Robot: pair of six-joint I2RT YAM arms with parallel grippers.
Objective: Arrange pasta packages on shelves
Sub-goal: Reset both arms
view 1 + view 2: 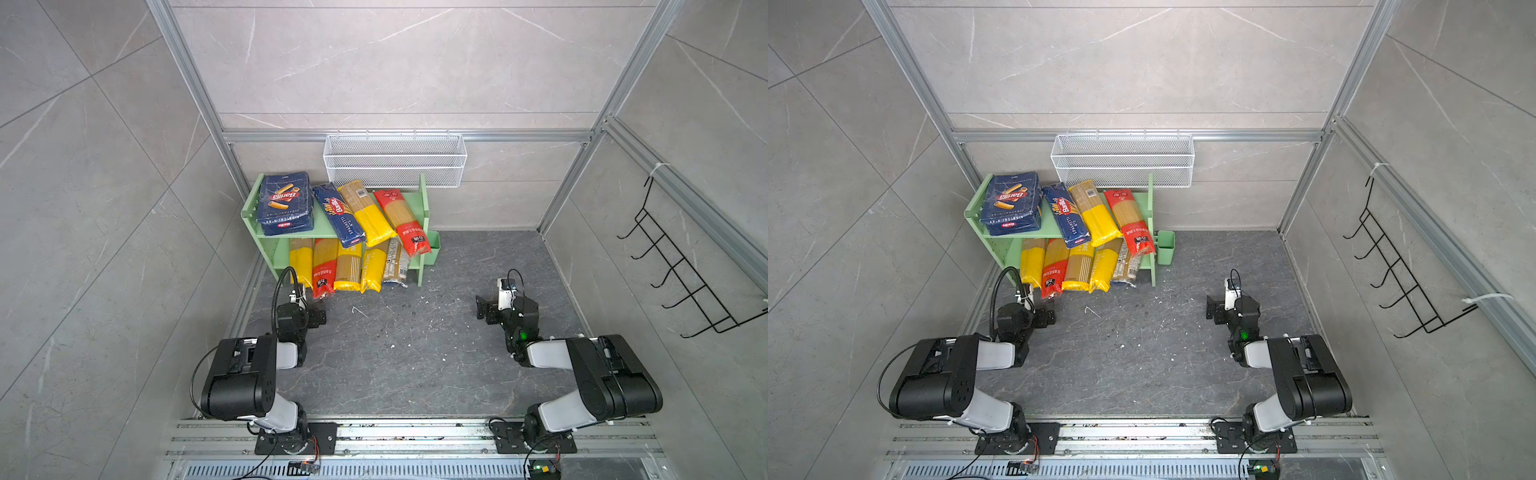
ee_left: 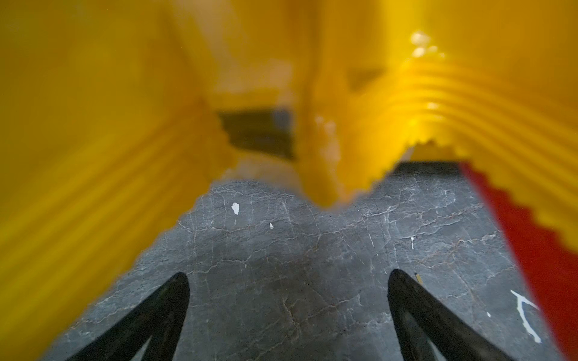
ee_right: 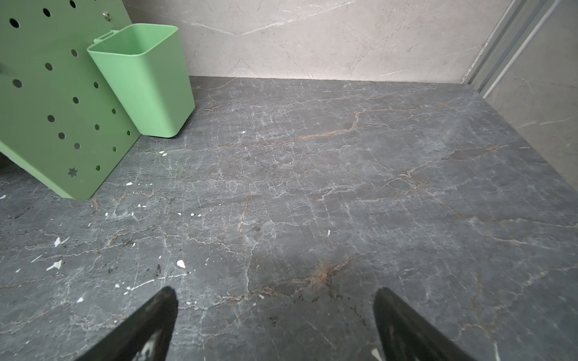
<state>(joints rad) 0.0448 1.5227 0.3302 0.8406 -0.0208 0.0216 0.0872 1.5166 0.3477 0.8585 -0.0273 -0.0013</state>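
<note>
The pale green shelves (image 1: 322, 227) (image 1: 1050, 227) stand at the back left of the dark stone floor. On the top board lie stacked blue Barilla boxes (image 1: 286, 201), a blue Barilla spaghetti pack (image 1: 338, 214), a yellow-ended bag (image 1: 368, 212) and a red-ended bag (image 1: 401, 220). Several pasta packages (image 1: 345, 266) lean out of the lower tier over the floor. My left gripper (image 2: 287, 279) is open and empty, low over the floor just before the yellow bag ends (image 2: 93, 125) and a red bag end (image 2: 531, 250). My right gripper (image 3: 276, 293) is open and empty, away from the shelves.
A white wire mesh basket (image 1: 395, 160) hangs on the back wall above the shelves. A black hook rack (image 1: 681, 266) hangs on the right wall. The perforated green side panel (image 3: 47, 109) carries a green cup (image 3: 147, 84). An aluminium rail (image 1: 415, 432) runs along the front.
</note>
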